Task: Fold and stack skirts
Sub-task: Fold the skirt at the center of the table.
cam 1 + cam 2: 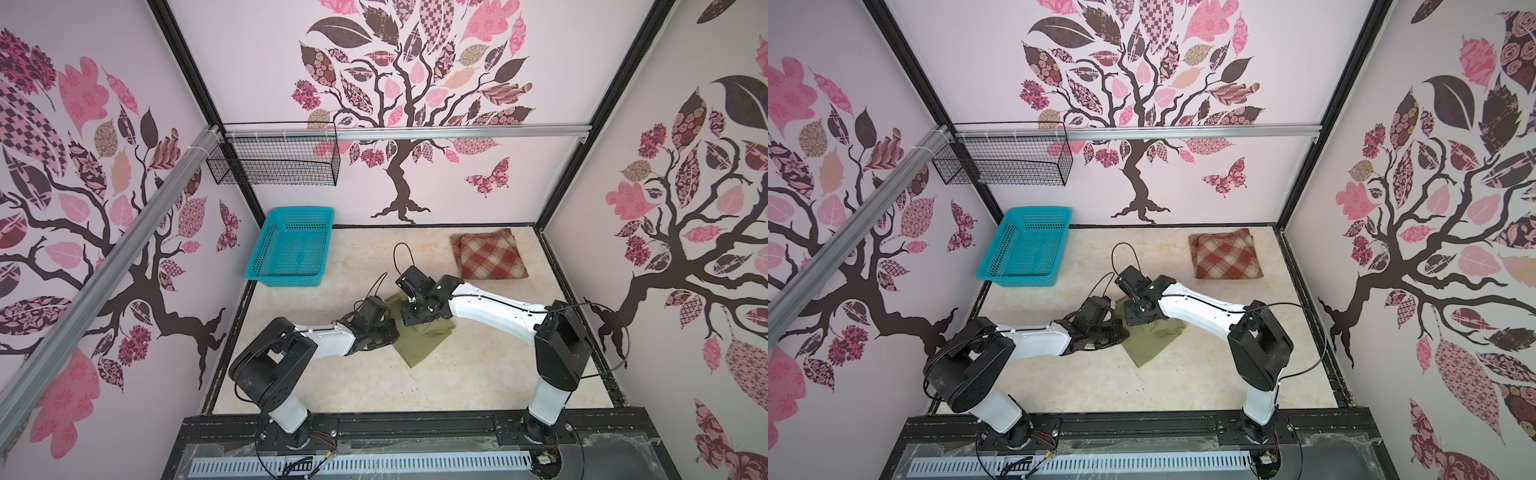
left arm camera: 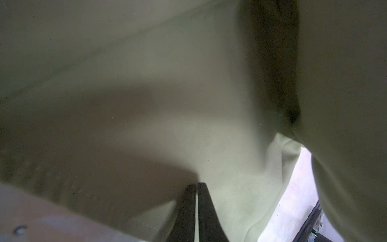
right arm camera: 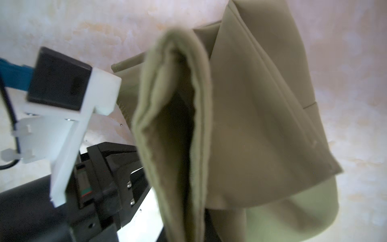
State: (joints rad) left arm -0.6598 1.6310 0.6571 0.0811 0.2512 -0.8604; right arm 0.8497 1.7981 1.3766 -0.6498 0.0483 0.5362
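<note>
The olive skirt (image 1: 422,338) lies near the middle of the table (image 1: 332,382), partly folded, with one corner pointing toward the front edge and its far part hidden under the two wrists that meet over it. The left gripper (image 2: 197,185) is clenched: in the left wrist view its two dark fingers (image 2: 206,209) press almost together, only a thin pale slit between them, and olive cloth drapes over and around their tips, so it seems to pinch an edge of this skirt. The right gripper (image 1: 415,322) points down onto the same skirt in both top views. Its fingers are hidden behind cloth in the right wrist view, where a thick folded edge rises off the table close to the lens; it is closed and appears to be grasping that fold. The plaid skirt (image 1: 490,253) lies folded flat at the far right of the table, well apart from both arms. A turquoise basket (image 1: 286,283) stands at the far left corner with nothing visible inside it.
</note>
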